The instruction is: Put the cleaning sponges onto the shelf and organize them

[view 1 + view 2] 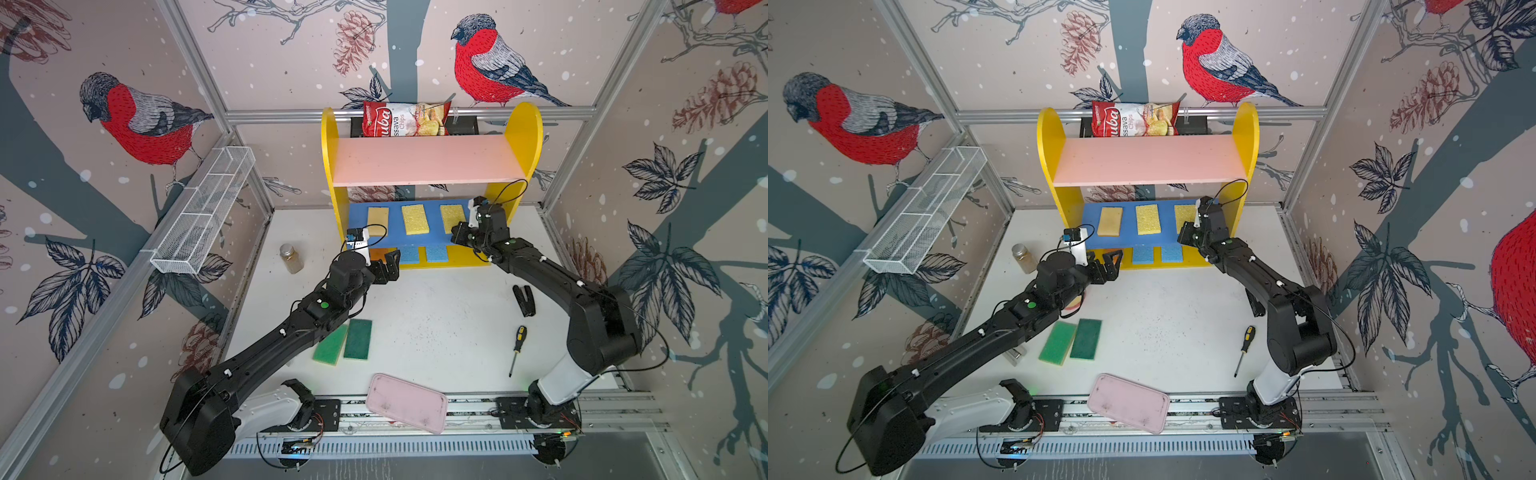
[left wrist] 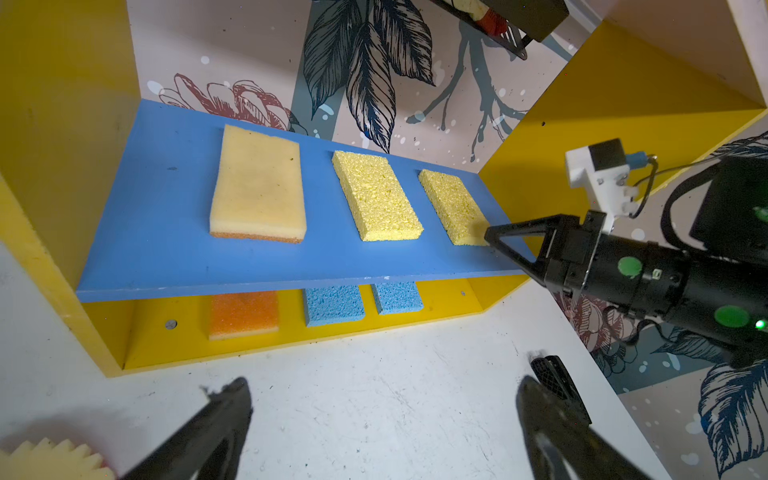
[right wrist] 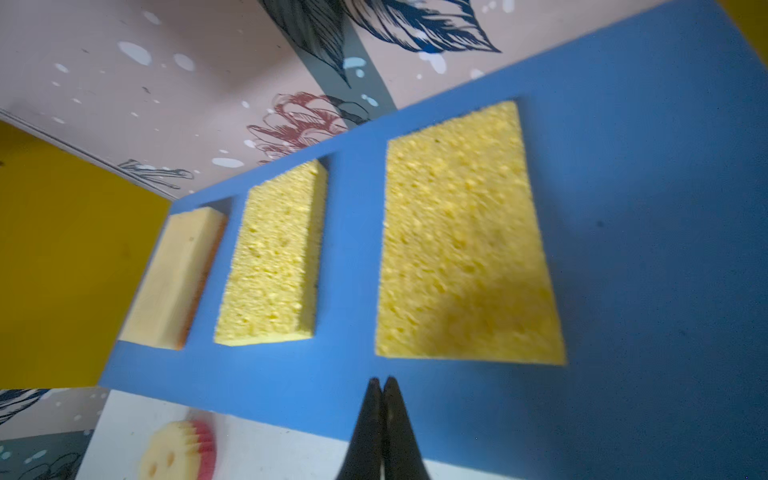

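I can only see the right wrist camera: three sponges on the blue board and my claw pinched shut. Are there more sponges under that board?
Observer: Yes. On the yellow base lie an orange sponge and two blue sponges.
Child: Are any not put away yet?
Observer: Two green sponges lie side by side on the table.
Child: What's the other claw doing?
Observer: The left claw is wide open and holds nothing, raised above the table in front of the shelf.
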You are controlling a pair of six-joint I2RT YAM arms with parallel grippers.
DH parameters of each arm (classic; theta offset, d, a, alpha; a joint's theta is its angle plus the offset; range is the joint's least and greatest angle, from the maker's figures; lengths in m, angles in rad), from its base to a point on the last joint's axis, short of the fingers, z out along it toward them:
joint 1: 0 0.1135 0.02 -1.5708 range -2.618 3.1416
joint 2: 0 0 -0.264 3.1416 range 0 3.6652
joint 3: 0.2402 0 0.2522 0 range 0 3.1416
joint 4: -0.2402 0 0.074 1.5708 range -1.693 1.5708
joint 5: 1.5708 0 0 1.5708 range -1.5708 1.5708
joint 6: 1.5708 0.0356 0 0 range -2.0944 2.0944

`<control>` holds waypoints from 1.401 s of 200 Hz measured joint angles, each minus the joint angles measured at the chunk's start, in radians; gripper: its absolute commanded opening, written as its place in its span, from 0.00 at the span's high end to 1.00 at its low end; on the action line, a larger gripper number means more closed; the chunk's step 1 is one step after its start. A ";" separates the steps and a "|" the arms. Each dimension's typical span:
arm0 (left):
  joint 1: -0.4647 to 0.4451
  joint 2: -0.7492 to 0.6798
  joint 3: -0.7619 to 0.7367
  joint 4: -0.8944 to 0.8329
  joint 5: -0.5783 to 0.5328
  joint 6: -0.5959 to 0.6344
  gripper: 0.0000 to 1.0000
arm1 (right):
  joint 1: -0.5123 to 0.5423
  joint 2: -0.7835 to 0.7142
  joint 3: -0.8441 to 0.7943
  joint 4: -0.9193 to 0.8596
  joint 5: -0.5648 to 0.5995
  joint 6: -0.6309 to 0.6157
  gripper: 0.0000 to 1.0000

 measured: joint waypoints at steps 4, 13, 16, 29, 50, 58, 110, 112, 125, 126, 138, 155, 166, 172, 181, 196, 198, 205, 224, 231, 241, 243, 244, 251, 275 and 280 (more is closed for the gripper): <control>0.000 0.000 0.000 0.000 0.000 0.000 0.02 | 0.000 0.006 0.013 -0.002 0.001 -0.001 0.92; 0.000 0.000 0.000 0.000 0.000 0.000 0.02 | 0.005 0.020 0.038 -0.005 0.002 -0.003 0.92; 0.000 0.000 -0.002 0.000 0.000 0.000 0.02 | 0.005 0.025 0.045 -0.006 0.002 -0.003 0.92; 0.000 -0.004 -0.007 -0.001 0.000 -0.001 0.02 | 0.011 0.045 0.069 -0.021 0.004 -0.004 0.92; 0.000 -0.014 -0.011 -0.004 -0.003 -0.004 0.02 | 0.019 0.060 0.074 -0.042 0.005 -0.005 0.90; 0.000 -0.018 -0.013 -0.004 -0.006 -0.004 0.02 | 0.020 0.063 0.074 -0.046 0.004 -0.004 0.89; 0.000 -0.013 -0.013 -0.004 -0.008 -0.004 0.02 | 0.053 0.132 0.145 -0.056 0.000 -0.005 0.81; 0.000 -0.012 -0.013 -0.004 -0.008 -0.004 0.02 | 0.055 0.137 0.151 -0.056 0.000 -0.005 0.81; 0.000 -0.010 -0.013 -0.005 -0.008 -0.004 0.02 | 0.066 0.173 0.191 -0.068 -0.005 -0.008 0.79; 0.000 -0.010 -0.013 -0.005 -0.008 -0.004 0.02 | 0.066 0.175 0.193 -0.068 -0.005 -0.008 0.79; 0.000 -0.010 -0.014 -0.005 -0.008 -0.004 0.02 | 0.068 0.207 0.222 -0.079 -0.006 -0.010 0.77; 0.002 -0.010 -0.015 -0.005 -0.008 -0.004 0.02 | 0.069 0.237 0.244 -0.090 -0.006 -0.010 0.75; 0.003 -0.011 -0.015 -0.006 -0.010 -0.003 0.02 | 0.070 0.250 0.256 -0.101 -0.006 -0.010 0.74; 0.003 -0.013 -0.015 -0.007 -0.012 -0.003 0.02 | 0.070 0.256 0.260 -0.102 -0.006 -0.010 0.74; 0.003 -0.015 -0.015 -0.009 -0.017 -0.001 0.02 | 0.070 0.263 0.263 -0.104 -0.007 -0.010 0.73; 0.005 -0.016 -0.015 -0.009 -0.023 0.003 0.02 | 0.071 0.268 0.266 -0.101 -0.008 -0.004 0.72; 0.005 -0.016 -0.015 -0.009 -0.024 0.003 0.02 | 0.071 0.268 0.266 -0.100 -0.008 -0.004 0.72; 0.005 -0.016 -0.014 -0.011 -0.024 0.003 0.02 | 0.071 0.268 0.266 -0.100 -0.009 -0.004 0.72; 0.005 -0.014 -0.013 -0.012 -0.024 0.004 0.02 | 0.074 0.269 0.267 -0.100 -0.010 -0.003 0.72; 0.005 -0.013 -0.011 -0.012 -0.024 0.004 0.02 | 0.077 0.270 0.270 -0.100 -0.010 -0.003 0.72; 0.006 -0.010 -0.010 -0.012 -0.024 0.004 0.02 | 0.081 0.275 0.276 -0.101 -0.010 -0.003 0.72; 0.006 -0.010 -0.010 -0.012 -0.024 0.004 0.02 | 0.082 0.275 0.277 -0.101 -0.010 -0.003 0.72; 0.006 -0.010 -0.010 -0.012 -0.024 0.004 0.02 | 0.082 0.275 0.277 -0.101 -0.010 -0.003 0.72; 0.006 -0.008 -0.009 -0.012 -0.023 0.004 0.02 | 0.084 0.277 0.279 -0.103 -0.010 -0.003 0.72; 0.006 -0.007 -0.008 -0.012 -0.023 0.004 0.02 | 0.085 0.277 0.279 -0.104 -0.009 -0.002 0.75; 0.006 -0.007 -0.008 -0.012 -0.023 0.004 0.02 | 0.085 0.275 0.279 -0.105 -0.007 -0.002 0.75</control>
